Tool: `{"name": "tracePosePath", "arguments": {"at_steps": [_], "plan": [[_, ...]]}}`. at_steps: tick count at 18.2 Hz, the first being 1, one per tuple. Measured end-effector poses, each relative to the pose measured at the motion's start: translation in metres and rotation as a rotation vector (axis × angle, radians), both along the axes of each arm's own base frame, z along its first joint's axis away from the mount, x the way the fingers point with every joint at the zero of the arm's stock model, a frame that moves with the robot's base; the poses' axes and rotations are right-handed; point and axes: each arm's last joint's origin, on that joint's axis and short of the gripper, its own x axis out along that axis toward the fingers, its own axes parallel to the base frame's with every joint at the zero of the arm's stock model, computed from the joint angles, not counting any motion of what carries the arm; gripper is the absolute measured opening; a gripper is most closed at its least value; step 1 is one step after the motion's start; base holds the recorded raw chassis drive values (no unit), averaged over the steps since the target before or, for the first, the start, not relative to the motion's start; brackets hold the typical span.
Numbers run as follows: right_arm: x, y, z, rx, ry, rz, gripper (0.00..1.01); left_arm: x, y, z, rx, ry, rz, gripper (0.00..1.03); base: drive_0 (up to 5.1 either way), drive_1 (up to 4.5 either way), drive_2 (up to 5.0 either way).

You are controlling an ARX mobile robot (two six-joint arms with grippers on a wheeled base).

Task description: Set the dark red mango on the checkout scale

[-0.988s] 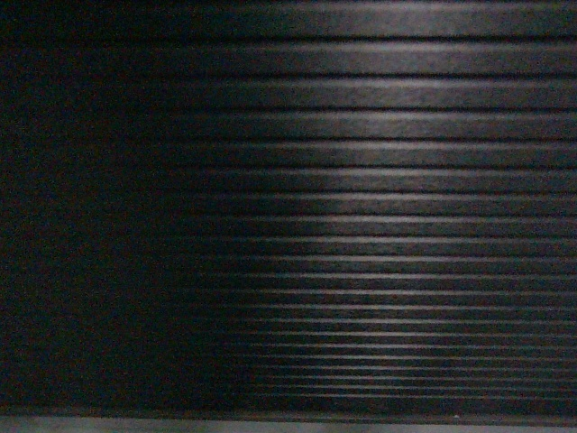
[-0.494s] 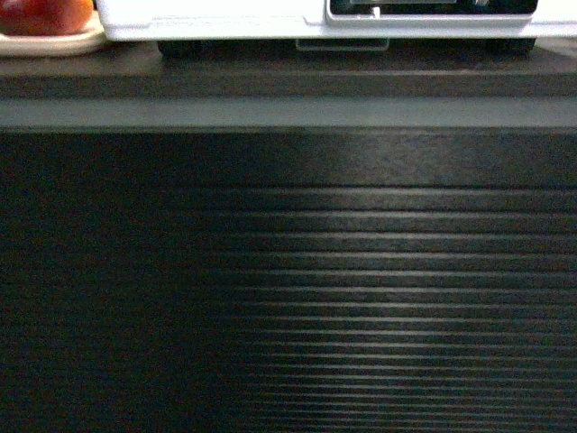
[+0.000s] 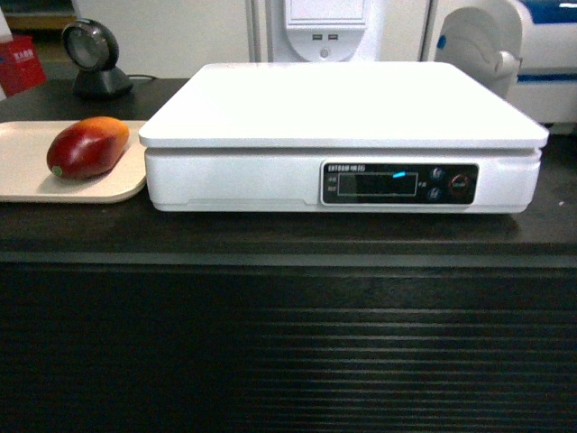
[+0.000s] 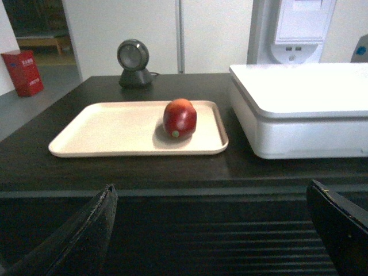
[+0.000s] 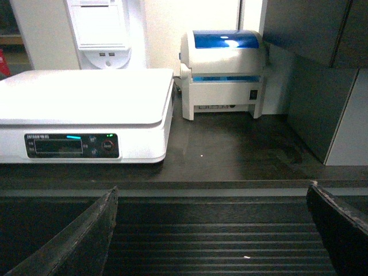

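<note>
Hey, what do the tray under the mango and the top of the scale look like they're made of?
The beige tray looks like matte moulded plastic: even colour, rounded raised rim, no shine. The scale top plate seems to be glossy white plastic or coated metal; it glares bright under the light, so I cannot tell which. The dark red mango has smooth, waxy-looking skin.

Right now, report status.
Left gripper open, right gripper open, both below the counter top. Mango on tray, left of scale. Scale top bare.
</note>
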Motion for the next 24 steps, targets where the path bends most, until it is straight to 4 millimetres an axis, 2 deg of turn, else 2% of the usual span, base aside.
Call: {"name": "tracePosePath", "arguments": {"at_steps": [24], "plan": [[0.0,0.0,0.0001,0.0,-0.001,0.0,0.98,0.0,0.0,0.0001,0.0,-0.001,0.001,0.98,0.0,0.0,0.0]]}}
